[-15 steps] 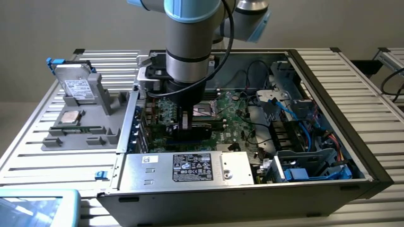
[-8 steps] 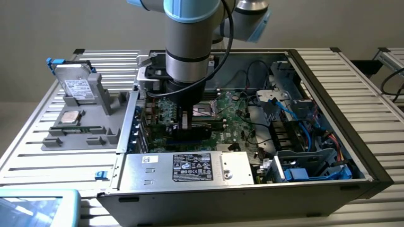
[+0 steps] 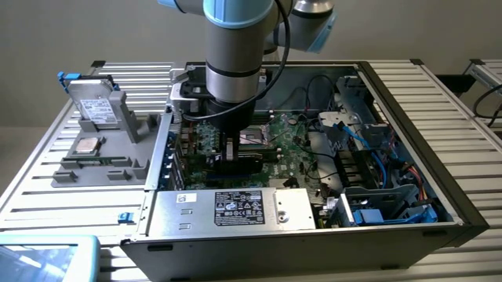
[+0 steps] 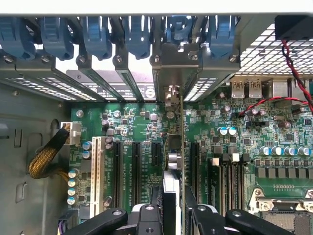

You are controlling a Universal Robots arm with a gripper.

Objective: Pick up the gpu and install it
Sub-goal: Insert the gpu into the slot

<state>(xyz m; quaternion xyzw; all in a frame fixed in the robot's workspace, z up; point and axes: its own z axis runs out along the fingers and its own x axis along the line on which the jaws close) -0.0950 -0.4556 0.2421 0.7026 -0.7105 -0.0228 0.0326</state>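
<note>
The gpu (image 4: pixel 182 142) stands on edge, clamped between the gripper (image 4: pixel 172 205) fingers, directly beneath the tool over the motherboard (image 4: pixel 142 122) slots. Its bracket (image 4: pixel 172 73) meets the rear opening ahead, so the card lines up for seating.

A silver hard drive (image 3: pixel 98 108) and a memory stick (image 3: pixel 96 159) rest on a grey fixture (image 3: pixel 126 170); a power supply (image 3: pixel 235 208) fills the case (image 3: pixel 408 100) front.
</note>
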